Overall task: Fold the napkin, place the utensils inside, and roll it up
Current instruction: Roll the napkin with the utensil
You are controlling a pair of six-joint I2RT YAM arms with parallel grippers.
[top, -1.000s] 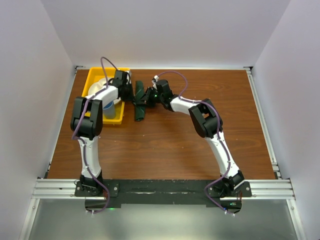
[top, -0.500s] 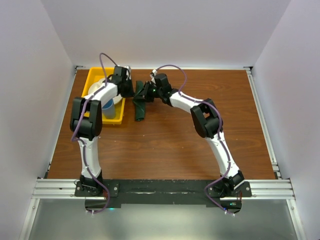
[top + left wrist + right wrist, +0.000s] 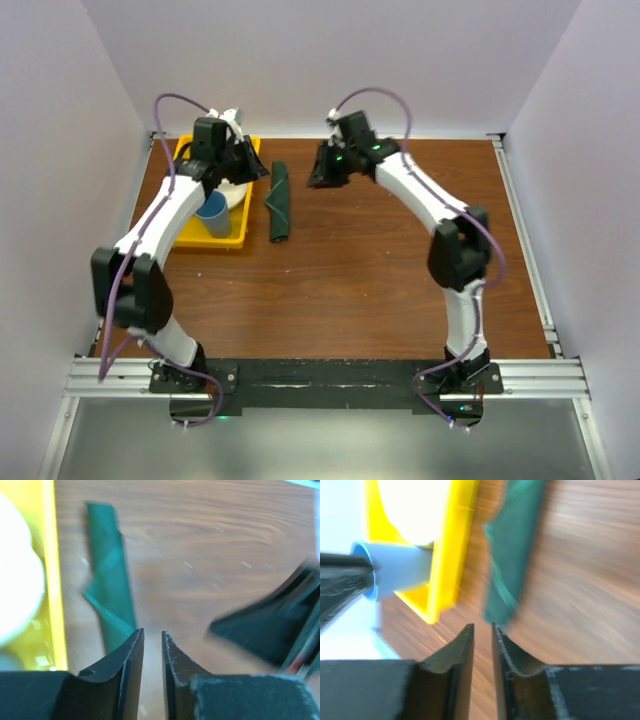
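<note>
Lying on the brown wooden table (image 3: 380,280), the dark green cloth napkin (image 3: 279,203) was a narrow strip, long axis running near to far. It sat just beside the right wall of the yellow plastic tray (image 3: 228,240); a thin line of bare wood showed between them in the top view. The left wrist view showed diagonal creases across the strip, and its near end looked a little wider and skewed. From these pictures I could not tell whether the strip was folded flat or rolled.

Left gripper (image 3: 151,632): fingers slightly apart with a slim gap, nothing between them. It hung over the far right corner of the tray, near the far end of the napkin and not touching it.

Right gripper (image 3: 482,627): fingers also parted by a slim gap, nothing held. It hung on the right side of the napkin near its far end, clear of the cloth. Both grippers faced each other across the strip.

Tray contents: a blue plastic cup (image 3: 212,213) toward the near side and a white round plate (image 3: 238,192) behind it.

Both wrist views were blurred, so fine detail on the cloth surface was not readable.
</note>
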